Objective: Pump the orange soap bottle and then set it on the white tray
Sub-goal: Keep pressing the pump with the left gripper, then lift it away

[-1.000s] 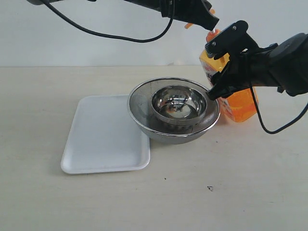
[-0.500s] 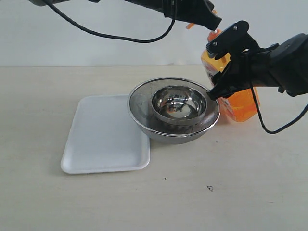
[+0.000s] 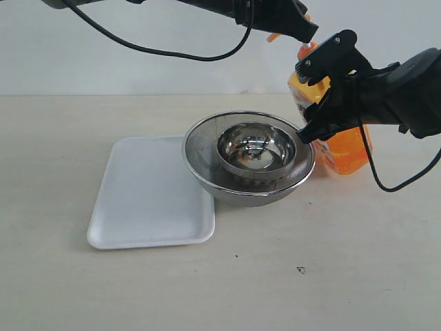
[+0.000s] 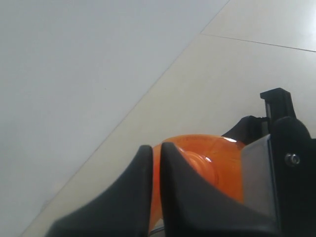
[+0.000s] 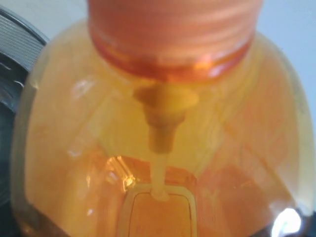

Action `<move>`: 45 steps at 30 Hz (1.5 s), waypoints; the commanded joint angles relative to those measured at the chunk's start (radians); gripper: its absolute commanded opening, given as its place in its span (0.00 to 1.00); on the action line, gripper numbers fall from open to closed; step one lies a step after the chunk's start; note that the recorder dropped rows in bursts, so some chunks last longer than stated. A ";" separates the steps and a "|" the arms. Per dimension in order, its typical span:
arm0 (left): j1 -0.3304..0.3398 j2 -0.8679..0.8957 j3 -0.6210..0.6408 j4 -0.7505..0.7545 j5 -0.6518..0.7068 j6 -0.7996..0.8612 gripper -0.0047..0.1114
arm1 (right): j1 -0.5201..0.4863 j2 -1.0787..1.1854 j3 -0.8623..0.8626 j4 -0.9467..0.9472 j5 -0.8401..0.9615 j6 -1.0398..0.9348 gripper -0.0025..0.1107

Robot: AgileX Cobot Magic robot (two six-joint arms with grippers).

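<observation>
Orange is the colour to watch: the soap bottle [image 3: 344, 148] stands on the table [image 3: 310, 276] at about three o'clock from the big steel bowl [image 3: 207, 181], touching or just beside its rim. A smaller bowl [image 3: 238, 160] sits nested inside that one.

The right gripper [image 3: 303, 102] has its jaws spread wide around the bottle's body, one above and one below the label, and it looks clamped on. Its own camera sees mostly orange plastic, with the steel bowl's rim at the left edge.

The left gripper [image 3: 306, 31] reaches in across the top, at twelve o'clock over the bottle. Its fingers [image 4: 187, 197] are pinched almost together and hold nothing, parked right on the pump head [image 4: 212, 158]. Whether they are pressing it down, I cannot tell.

So, by my reading, we are in the pumping step, with no soap visible coming out. The tray [image 3: 148, 200] lies bare at nine o'clock from the bowls, well apart from the bottle. The lift across the bowls and the set-down are all left to do.
</observation>
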 commanded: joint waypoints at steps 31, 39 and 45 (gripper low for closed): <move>-0.013 0.065 0.020 0.013 0.147 -0.013 0.08 | 0.000 0.003 0.006 0.012 0.063 0.015 0.02; -0.013 0.065 0.020 0.013 0.145 -0.013 0.08 | 0.000 0.003 0.006 0.012 0.063 0.015 0.02; -0.013 0.065 0.020 0.013 0.145 -0.013 0.08 | 0.000 0.003 0.006 0.012 0.063 0.015 0.02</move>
